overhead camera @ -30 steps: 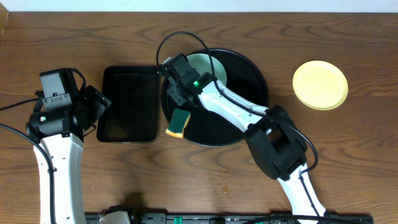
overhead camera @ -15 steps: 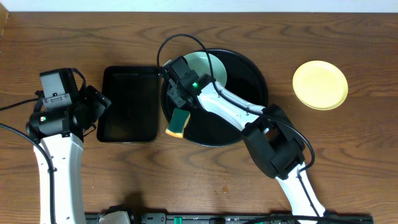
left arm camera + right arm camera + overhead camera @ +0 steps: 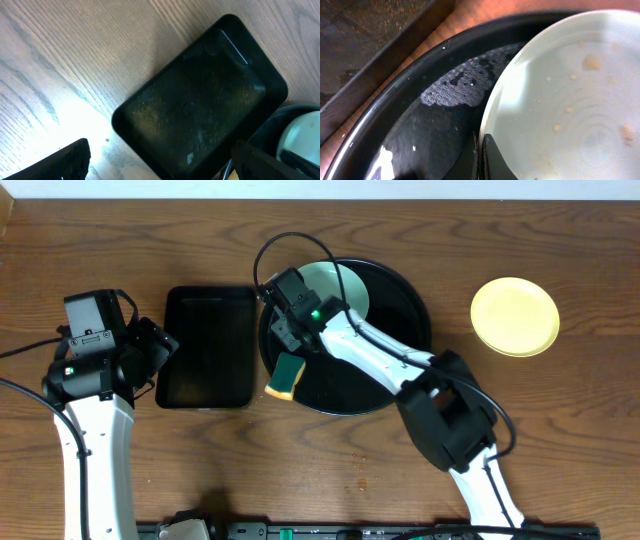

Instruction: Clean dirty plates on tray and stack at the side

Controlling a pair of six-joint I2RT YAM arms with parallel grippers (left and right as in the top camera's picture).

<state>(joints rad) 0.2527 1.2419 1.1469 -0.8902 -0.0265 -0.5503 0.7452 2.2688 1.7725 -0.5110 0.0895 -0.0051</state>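
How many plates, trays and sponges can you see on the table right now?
Plates: 2, one mint plate and one yellow plate
Trays: 2, one round tray and one rectangular tray
Sponges: 1, the sponge at the round tray's edge
Total: 5

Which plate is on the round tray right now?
The pale mint plate, crumb-speckled, in the round black tray; the yellow plate lies on the table.
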